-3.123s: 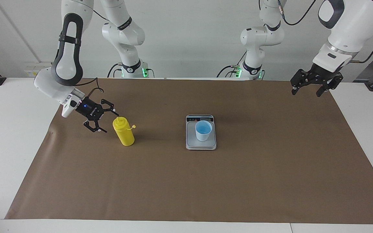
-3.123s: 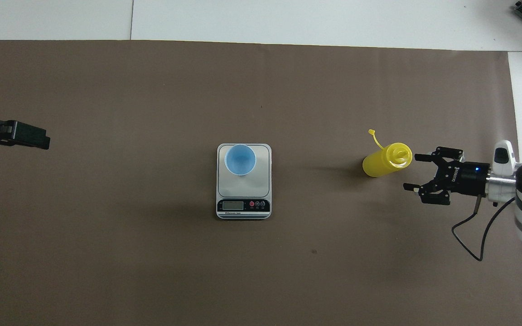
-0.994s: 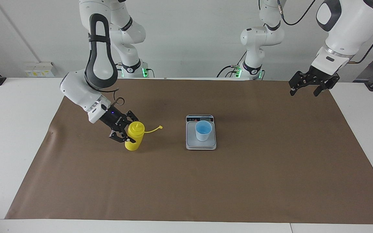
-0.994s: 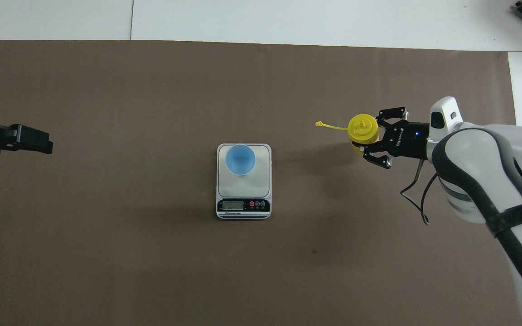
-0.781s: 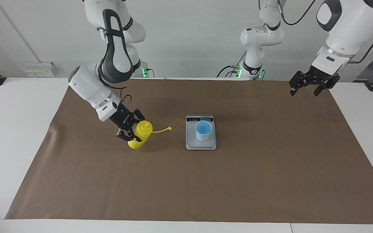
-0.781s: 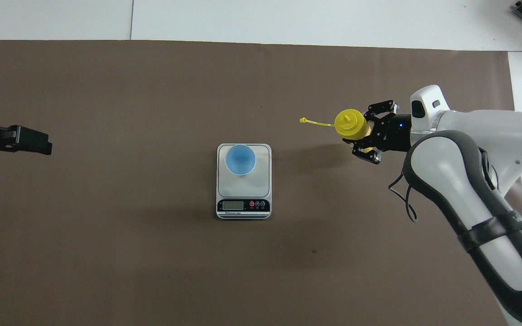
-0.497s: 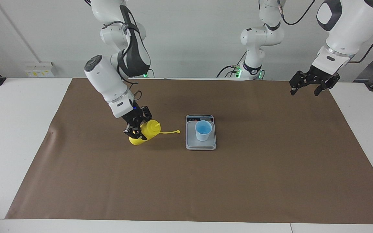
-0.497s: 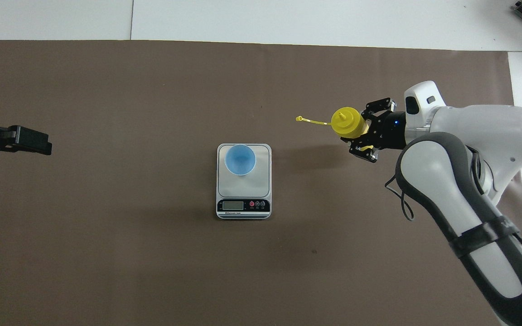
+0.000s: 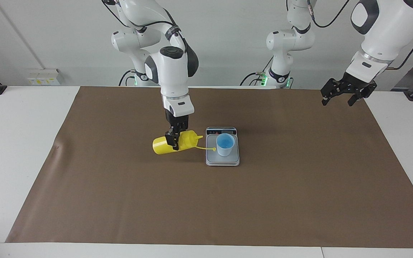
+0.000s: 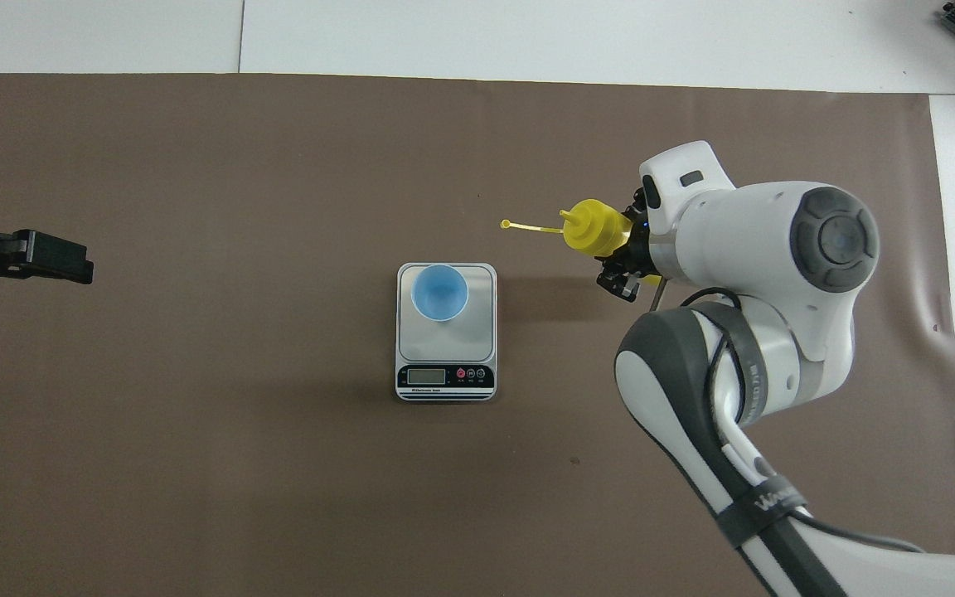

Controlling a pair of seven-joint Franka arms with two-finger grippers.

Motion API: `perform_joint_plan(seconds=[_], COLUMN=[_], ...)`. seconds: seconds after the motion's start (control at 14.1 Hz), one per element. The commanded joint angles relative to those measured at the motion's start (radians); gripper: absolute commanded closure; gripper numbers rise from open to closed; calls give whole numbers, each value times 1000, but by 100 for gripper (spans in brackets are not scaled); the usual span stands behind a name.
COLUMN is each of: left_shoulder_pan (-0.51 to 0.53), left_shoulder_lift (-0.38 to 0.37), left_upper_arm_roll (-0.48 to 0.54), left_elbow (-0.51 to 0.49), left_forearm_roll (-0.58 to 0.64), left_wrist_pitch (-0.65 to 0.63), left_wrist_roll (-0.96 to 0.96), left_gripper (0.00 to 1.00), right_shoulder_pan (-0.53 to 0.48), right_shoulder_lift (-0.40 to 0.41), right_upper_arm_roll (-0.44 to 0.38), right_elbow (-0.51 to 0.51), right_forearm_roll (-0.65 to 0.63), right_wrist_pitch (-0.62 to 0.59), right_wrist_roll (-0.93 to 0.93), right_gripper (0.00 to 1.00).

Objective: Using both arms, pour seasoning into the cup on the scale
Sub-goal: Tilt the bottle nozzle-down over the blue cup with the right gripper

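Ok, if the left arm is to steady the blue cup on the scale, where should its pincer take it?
Probably across the cup at its upper wall, coming level from the left arm's end. It stands upright on the scale, tapered, no handle, and the right pincer holds the yellow bottle tipped at it from the right arm's end. The left pincer waits, open.

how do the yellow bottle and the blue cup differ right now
The yellow bottle lies tilted nearly on its side, held in the air by the right gripper; the blue cup stands upright on the scale, untouched. The bottle is longer than the cup. The bottle's nozzle points toward the cup. The left gripper waits.
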Motion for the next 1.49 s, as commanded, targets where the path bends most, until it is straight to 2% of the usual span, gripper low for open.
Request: perform_joint_plan(seconds=[0.0,0.14,0.43,0.57,0.71,0.85,1.14,1.28,1.42], left_shoulder_pan=[11,11,11,11,11,9,-7,-68,-78], left_shoulder_lift=[-33,-34,-34,-33,-33,-33,-39,-41,-39], left_upper_arm_roll=[-1,-1,-1,-1,-1,-1,2,65,88], left_elbow=[-40,-40,-40,-40,-40,-40,-46,-46,-46], left_forearm_roll=[-17,-17,-17,-16,-17,-17,-16,-17,-16], left_wrist_pitch=[18,18,18,28,30,28,25,19,19], left_wrist_roll=[8,8,8,9,9,12,11,12,14], left_gripper=[0,0,0,0,0,0,0,0,0], right_shoulder_pan=[31,54,104,137,167,203,246,250,261], right_shoulder_lift=[69,74,115,156,166,189,193,193,195], right_upper_arm_roll=[-3,-1,0,0,2,2,0,2,2], right_elbow=[88,94,126,182,185,186,185,173,170], right_forearm_roll=[-76,-203,-384,-452,-603,-696,-750,-803,-839], right_wrist_pitch=[-18,-19,-27,-86,-133,-157,-269,-280,-285], right_wrist_roll=[69,148,153,153,153,153,153,153,153], right_gripper=[100,100,100,100,100,100,100,100,100])
